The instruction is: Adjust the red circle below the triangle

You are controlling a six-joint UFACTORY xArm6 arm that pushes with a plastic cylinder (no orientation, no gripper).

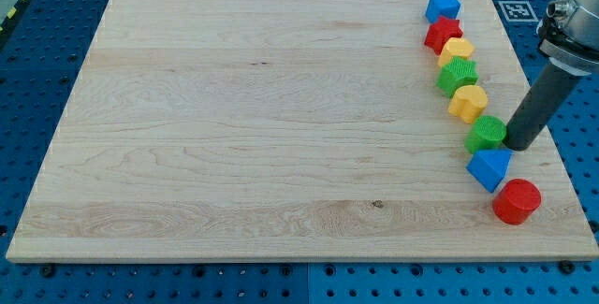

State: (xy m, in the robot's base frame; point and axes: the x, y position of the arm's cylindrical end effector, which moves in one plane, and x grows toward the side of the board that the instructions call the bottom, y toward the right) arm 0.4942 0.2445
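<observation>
The red circle (pixel 517 201) lies near the board's lower right corner, just below and right of the blue triangle (pixel 489 167). My tip (pixel 518 145) rests on the board right of the green circle (pixel 487 134), almost touching it, and above the blue triangle and the red circle. The rod slants up to the view's right.
A line of blocks runs up the right side: a yellow block (pixel 468 103), a green star-like block (pixel 458 76), a yellow block (pixel 457 50), a red block (pixel 443 34) and a blue block (pixel 443 7). The wooden board's right edge (pixel 552 145) is close by.
</observation>
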